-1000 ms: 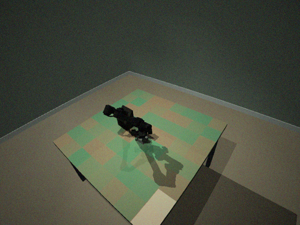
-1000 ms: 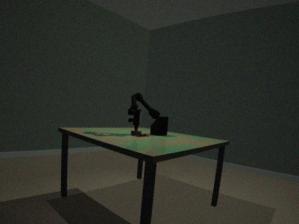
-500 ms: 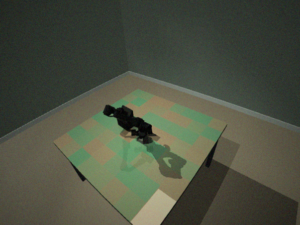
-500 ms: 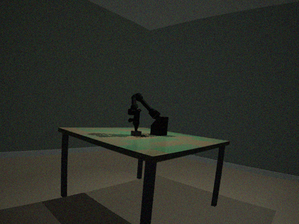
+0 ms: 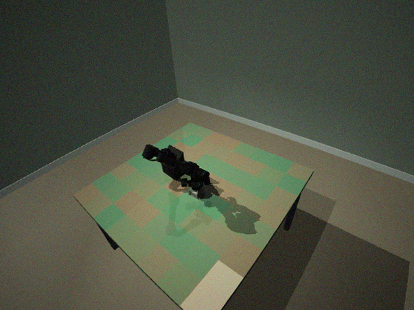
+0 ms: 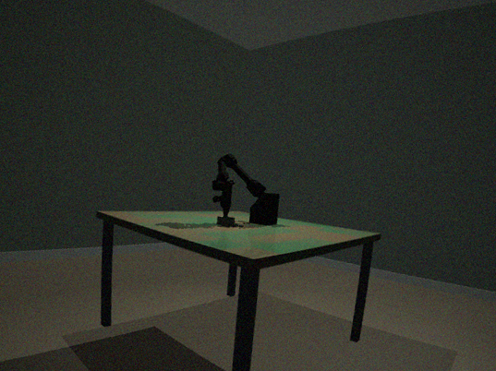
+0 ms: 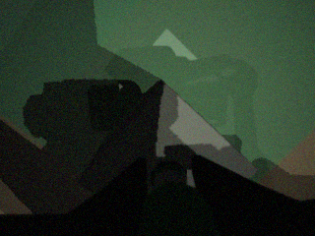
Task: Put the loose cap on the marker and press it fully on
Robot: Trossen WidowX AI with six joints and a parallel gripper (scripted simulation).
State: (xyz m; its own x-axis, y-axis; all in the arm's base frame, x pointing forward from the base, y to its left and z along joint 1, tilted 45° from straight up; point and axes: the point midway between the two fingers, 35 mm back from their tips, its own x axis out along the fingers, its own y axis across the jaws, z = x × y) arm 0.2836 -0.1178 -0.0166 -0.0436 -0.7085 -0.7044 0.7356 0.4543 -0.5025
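Note:
The holder block (image 5: 193, 193) (image 6: 225, 221) (image 7: 197, 132) is a pale grey block on the table, partly in the arm's shadow. My gripper (image 6: 225, 217) (image 7: 168, 163) points down directly over it, with the fingertips low and close to the block's top. The gripper is shut on the cap (image 7: 173, 208), a dark green rounded shape between the black fingers in the wrist view. The marker cannot be made out; the cap, fingers and shadow hide it. Whether the cap touches or sits on the marker cannot be told.
The patchwork table (image 5: 190, 253) (image 6: 277, 248) has green and tan squares and a pale square at its near corner. The arm's base (image 6: 265, 209) stands behind the holder block in the exterior view. Arm shadows lie around the block.

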